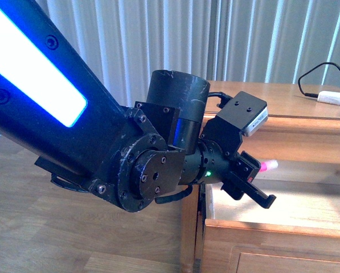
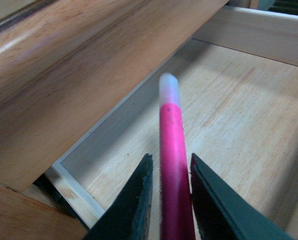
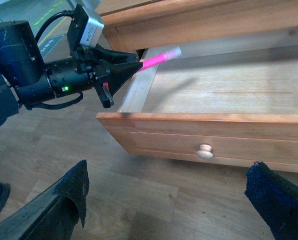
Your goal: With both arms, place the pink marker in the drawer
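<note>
Left gripper pinches the pink marker over the drawer; only right wrist view shows right gripper spread wide.

Pale vertical curtains hang along the far wall, with daylight glowing softly through them. The floor is grey-brown wood planking. On the right stands a honey-coloured wooden cabinet, its top lit by the sun. A white charger plug lies at its far right, and the black cable loops up behind the plug.
</note>
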Available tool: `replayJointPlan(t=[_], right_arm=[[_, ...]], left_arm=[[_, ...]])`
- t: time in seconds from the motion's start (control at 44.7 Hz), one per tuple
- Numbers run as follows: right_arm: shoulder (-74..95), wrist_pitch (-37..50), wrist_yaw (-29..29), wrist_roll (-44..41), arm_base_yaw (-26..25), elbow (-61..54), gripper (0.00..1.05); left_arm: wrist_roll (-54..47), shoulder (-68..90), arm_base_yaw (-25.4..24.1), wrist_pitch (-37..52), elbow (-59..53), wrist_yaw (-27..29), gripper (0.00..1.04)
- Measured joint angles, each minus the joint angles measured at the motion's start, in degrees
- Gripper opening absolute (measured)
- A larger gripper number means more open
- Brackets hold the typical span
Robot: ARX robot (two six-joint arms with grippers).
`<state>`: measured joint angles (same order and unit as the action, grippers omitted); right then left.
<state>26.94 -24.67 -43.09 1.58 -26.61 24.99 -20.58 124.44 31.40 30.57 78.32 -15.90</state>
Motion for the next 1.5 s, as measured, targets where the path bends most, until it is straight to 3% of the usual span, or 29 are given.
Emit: replayJointPlan(t=[0.201, 0.492, 0.827, 1.096, 1.297, 1.387, 1.498], right_arm=[[0.0, 0.0, 0.0, 0.0, 0.0, 0.0, 0.96], [0.0, 0.0, 0.0, 0.0, 0.0, 0.0, 0.96], [0.0, 0.0, 0.0, 0.0, 0.0, 0.0, 0.96], [0.0, 0.0, 0.0, 0.0, 0.0, 0.0, 0.96], [0.0, 0.0, 0.0, 0.0, 0.0, 0.0, 0.96], [0.0, 0.0, 0.0, 0.0, 0.0, 0.0, 0.96], [0.0, 0.0, 0.0, 0.0, 0.0, 0.0, 0.96]], left_arm=[[1.6, -1.0, 0.7, 5.1, -1.9, 7.2, 0.58], [4.7, -14.3, -1.5, 9.2, -16.5, 18.8, 1.00], [14.8, -51.9, -15.5, 8.7, -50.0, 19.3, 0.99], [24.0, -85.9, -33.7, -6.6, -74.2, 16.6, 0.99], [25.7, -86.8, -34.5, -6.4, -74.6, 15.9, 0.99], [23.5, -86.2, -32.5, 3.0, -77.0, 16.3, 0.85], [21.9, -89.9, -31.5, 3.5, -77.0, 15.7, 0.65]])
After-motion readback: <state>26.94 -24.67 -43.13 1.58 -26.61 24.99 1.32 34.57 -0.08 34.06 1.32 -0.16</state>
